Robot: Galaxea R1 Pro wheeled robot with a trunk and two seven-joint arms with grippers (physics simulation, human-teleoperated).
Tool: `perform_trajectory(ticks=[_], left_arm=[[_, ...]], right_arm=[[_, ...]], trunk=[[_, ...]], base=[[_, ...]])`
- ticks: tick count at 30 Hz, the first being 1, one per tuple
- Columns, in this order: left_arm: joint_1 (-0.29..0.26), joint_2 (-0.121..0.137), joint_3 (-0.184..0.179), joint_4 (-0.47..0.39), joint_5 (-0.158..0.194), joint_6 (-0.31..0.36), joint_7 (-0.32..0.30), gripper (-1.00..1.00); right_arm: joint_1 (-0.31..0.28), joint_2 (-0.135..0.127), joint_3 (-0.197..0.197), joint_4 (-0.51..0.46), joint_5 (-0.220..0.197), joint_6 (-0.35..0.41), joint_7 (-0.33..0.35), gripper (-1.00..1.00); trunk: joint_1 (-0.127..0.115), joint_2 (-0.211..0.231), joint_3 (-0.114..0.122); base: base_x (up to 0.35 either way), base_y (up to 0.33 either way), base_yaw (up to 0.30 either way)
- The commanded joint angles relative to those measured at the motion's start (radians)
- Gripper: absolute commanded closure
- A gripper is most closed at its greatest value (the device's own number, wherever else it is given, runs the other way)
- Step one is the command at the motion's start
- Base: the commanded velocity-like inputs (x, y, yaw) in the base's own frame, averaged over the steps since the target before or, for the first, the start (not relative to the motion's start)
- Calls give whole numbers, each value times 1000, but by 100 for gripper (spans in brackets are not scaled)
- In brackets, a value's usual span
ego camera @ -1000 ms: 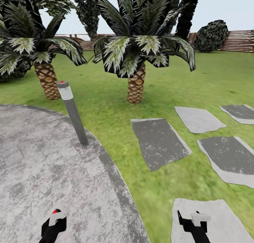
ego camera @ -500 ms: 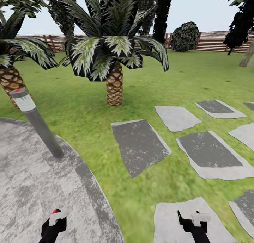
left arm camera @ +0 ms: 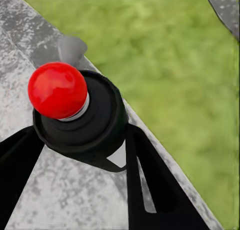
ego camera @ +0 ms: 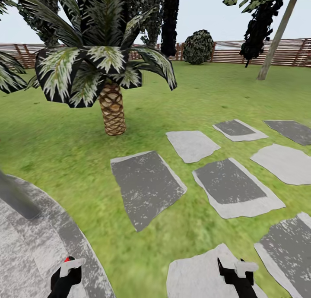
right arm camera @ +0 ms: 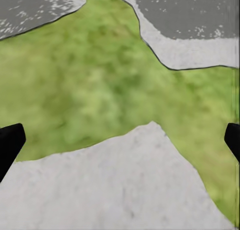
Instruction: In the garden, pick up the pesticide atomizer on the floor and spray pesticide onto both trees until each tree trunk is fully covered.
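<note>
Left gripper (ego camera: 65, 274) sits low over the grey patio (ego camera: 39, 255) edge in the head view, clasping the pesticide atomizer (ego camera: 68, 267); right gripper (ego camera: 236, 270) hangs above a pale paving slab (ego camera: 194, 276), both arms cut off below. A tree trunk (ego camera: 276, 39) leans beyond the palm (ego camera: 112, 110). Left wrist view: black fingers (left arm camera: 150, 185) pinch the atomizer's red-tipped cap. Right wrist view: fingers (right arm camera: 10, 145) spread wide over grass (right arm camera: 100, 90).
</note>
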Motion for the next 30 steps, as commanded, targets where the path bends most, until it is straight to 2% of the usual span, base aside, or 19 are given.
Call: perform_trajectory(ticks=[1,21,23,25,30], left_arm=[[0,0,-1,0,2,-3,2,100],[0,2,0,2,4,-4,2,100],[0,2,0,3,16,-5,2,100],[0,2,-1,3,43,-6,1,100],[0,2,-2,7,51,-6,1,100]], right_arm=[[-1,0,0,1,-4,-3,1,-100],[-1,0,0,1,-4,-3,1,-100],[-1,0,0,1,-4,-3,1,-100],[-1,0,0,1,-4,-3,1,-100],[-1,0,0,1,-4,-3,1,-100]], trunk=[[0,0,0],[0,0,11],[0,0,12],[0,0,13],[0,0,16]], base=[[247,-174,-299],[276,-154,-299],[293,-129,-299],[294,-127,-299],[294,-127,-299]])
